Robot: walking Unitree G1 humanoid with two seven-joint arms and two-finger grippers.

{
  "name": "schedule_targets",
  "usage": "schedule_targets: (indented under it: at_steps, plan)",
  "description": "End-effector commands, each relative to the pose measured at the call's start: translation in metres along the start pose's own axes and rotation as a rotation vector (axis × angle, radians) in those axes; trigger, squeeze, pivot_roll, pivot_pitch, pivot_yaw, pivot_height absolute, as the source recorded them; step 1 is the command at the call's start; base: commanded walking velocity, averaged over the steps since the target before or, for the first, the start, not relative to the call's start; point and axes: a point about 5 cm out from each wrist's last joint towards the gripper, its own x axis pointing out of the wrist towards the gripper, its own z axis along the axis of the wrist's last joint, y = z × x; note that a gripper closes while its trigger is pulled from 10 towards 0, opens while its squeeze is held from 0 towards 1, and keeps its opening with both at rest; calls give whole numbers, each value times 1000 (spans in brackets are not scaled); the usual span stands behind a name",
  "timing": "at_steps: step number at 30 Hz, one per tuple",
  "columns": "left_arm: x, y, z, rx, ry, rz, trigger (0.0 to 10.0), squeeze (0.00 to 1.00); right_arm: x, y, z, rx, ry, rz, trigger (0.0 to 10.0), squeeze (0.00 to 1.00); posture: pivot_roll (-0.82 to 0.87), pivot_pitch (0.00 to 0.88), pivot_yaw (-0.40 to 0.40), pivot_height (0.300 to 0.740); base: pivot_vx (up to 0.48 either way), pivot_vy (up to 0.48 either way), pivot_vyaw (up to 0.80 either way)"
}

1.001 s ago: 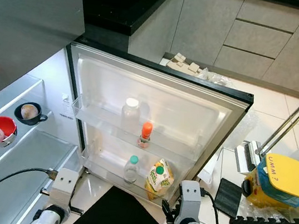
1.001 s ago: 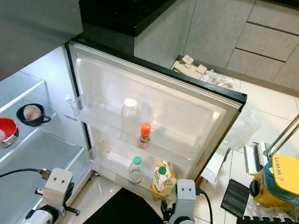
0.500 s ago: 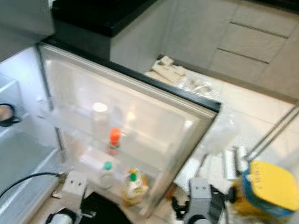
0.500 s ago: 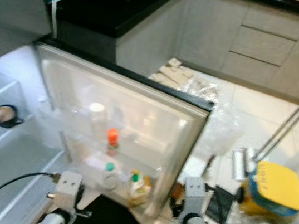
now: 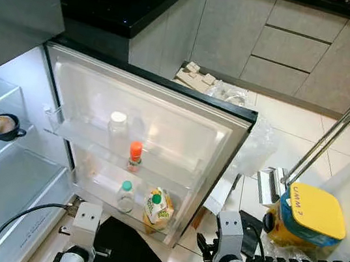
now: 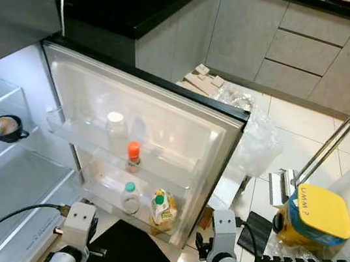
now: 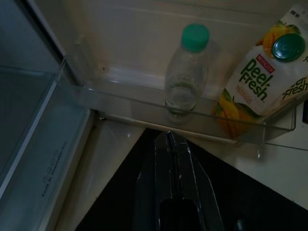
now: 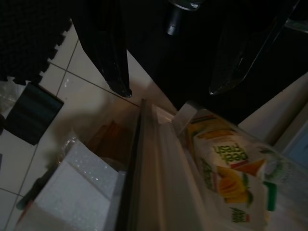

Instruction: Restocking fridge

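With the fridge door point(image 5: 164, 113) swung wide, its racks face the robot: a white-capped bottle point(image 5: 117, 130) and an orange-capped bottle point(image 5: 134, 156) sit on the upper rack, a green-capped bottle point(image 5: 125, 196) and the juice carton point(image 5: 156, 210) stand upright on the lower one, held in by the rail. Left gripper point(image 7: 171, 139) hangs low with fingers together, pointed at the lower rack; right gripper point(image 8: 168, 91) has fingers apart, empty, just beside the door edge. Both are moving, probably between items.
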Motion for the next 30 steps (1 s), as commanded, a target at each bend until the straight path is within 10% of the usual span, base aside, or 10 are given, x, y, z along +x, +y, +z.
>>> schedule_targets:
  at_steps: [1,17,18,20,21,30]
  plan:
    - [-2,-1,-5,-43,16,10,10000,0,-3,-4,-5,-9,14,-8,10000,0,-128,74,-59,740,0,0,0]
    - [-2,9,11,8,-101,16,10000,0,4,-29,30,7,-72,-67,10000,0,-118,73,-58,740,0,0,0]
    - [-2,8,12,15,-111,-1,10000,0,5,-32,36,14,-84,-78,3098,0,-116,73,-58,740,0,0,0]
    - [-2,8,12,15,-111,-1,10000,0,5,-32,36,14,-84,-78,3098,0,-116,73,-58,740,0,0,0]
    - [-3,6,13,38,-125,-42,10000,0,6,-38,44,24,-100,-94,0,0,-114,73,-58,740,0,0,0]
    - [-6,-11,46,177,-333,-279,10000,0,9,-72,112,33,-262,-237,0,0,-97,78,-64,740,0,0,0]
